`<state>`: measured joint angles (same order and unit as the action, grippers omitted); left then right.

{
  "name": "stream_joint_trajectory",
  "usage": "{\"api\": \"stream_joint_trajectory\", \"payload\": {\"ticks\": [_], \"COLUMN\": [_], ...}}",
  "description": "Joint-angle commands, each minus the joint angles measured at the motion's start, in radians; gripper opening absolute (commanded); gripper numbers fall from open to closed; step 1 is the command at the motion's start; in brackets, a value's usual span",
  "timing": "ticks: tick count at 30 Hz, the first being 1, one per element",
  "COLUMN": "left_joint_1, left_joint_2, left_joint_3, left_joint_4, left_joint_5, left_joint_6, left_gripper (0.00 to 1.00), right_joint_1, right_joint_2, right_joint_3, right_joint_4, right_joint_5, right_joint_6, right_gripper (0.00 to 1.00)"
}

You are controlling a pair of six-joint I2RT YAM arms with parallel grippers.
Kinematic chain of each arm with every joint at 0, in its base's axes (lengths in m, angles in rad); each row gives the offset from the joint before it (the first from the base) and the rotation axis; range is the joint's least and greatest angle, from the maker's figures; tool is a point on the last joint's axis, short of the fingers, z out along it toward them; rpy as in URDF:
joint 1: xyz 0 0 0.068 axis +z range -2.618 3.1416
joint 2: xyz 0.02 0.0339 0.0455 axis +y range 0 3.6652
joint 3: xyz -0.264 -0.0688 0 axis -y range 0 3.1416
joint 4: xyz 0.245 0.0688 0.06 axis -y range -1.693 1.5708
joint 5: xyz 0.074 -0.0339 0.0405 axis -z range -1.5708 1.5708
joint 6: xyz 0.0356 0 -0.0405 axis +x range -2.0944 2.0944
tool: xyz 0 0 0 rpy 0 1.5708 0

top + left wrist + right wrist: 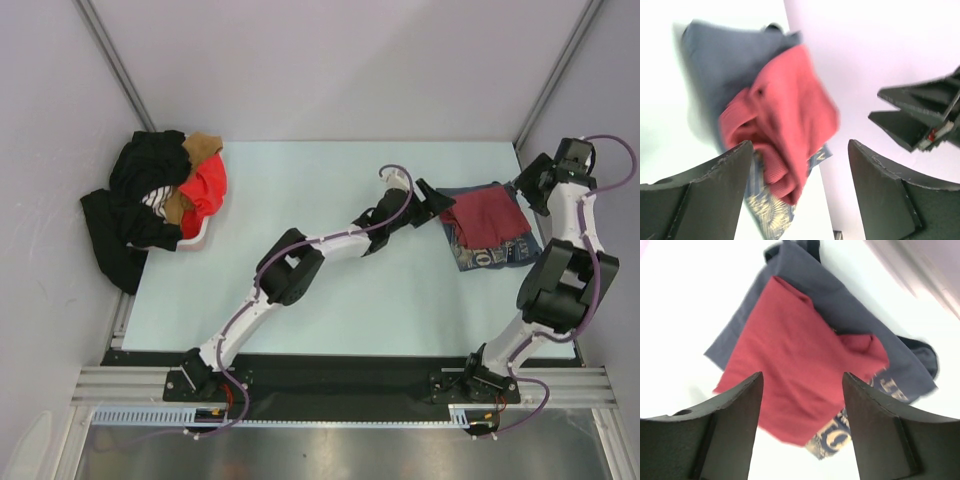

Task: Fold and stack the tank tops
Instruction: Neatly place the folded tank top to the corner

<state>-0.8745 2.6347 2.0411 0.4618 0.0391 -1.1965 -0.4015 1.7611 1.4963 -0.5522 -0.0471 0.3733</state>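
Note:
The maroon tank top (487, 218) lies folded and a little rumpled on top of the folded blue-grey tank top (503, 253), at the right of the table. My left gripper (438, 203) stands open just off the stack's left edge, holding nothing. My right gripper (522, 188) is open at the stack's far right corner, also empty. In the left wrist view, the maroon top (790, 115) covers the blue-grey one (715, 65) beyond my gripper (800, 150). In the right wrist view, the maroon top (795, 360) sits on the printed blue-grey top (840, 305), past my gripper (802, 382).
A heap of black clothes (140, 200) with a bright orange-red garment (208, 188) and a tan piece lies at the table's far left corner, partly over the edge. Grey walls close in the back and both sides.

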Motion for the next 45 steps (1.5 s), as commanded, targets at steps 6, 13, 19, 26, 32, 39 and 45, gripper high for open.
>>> {"api": "stream_joint_trajectory", "payload": {"ticks": [6, 13, 19, 26, 32, 39, 45], "left_joint_1": [0.052, 0.097, 0.132, 0.150, 0.166, 0.170, 0.170], "left_joint_2": [-0.123, -0.358, -0.600, -0.789, -0.871, -0.940, -0.972], "left_joint_3": [-0.025, -0.365, -0.654, -0.826, -0.915, -0.976, -0.973], "left_joint_4": [0.027, 0.107, 0.153, 0.127, 0.123, 0.118, 0.086], "left_joint_5": [0.064, 0.070, 0.077, 0.094, 0.120, 0.122, 0.111], "left_joint_6": [0.071, 0.166, 0.262, 0.383, 0.411, 0.426, 0.448], "left_gripper": [0.74, 0.70, 0.70, 0.70, 0.71, 0.70, 0.70], "right_joint_1": [-0.008, 0.009, 0.013, 0.016, 0.030, 0.039, 0.044], "right_joint_2": [-0.147, -0.115, -0.026, 0.076, 0.227, 0.342, 0.150], "right_joint_3": [-0.132, -0.349, -0.470, -0.559, -0.622, -0.665, -0.561], "right_joint_4": [0.138, 0.495, 0.838, 1.218, 1.460, 1.596, 1.232], "right_joint_5": [-0.277, -0.645, -0.778, -0.806, -0.783, -0.778, -0.731], "right_joint_6": [0.061, 0.231, 0.378, 0.550, 0.636, 0.710, 0.533], "right_gripper": [0.39, 0.03, 0.00, 0.00, 0.00, 0.00, 0.00]}}
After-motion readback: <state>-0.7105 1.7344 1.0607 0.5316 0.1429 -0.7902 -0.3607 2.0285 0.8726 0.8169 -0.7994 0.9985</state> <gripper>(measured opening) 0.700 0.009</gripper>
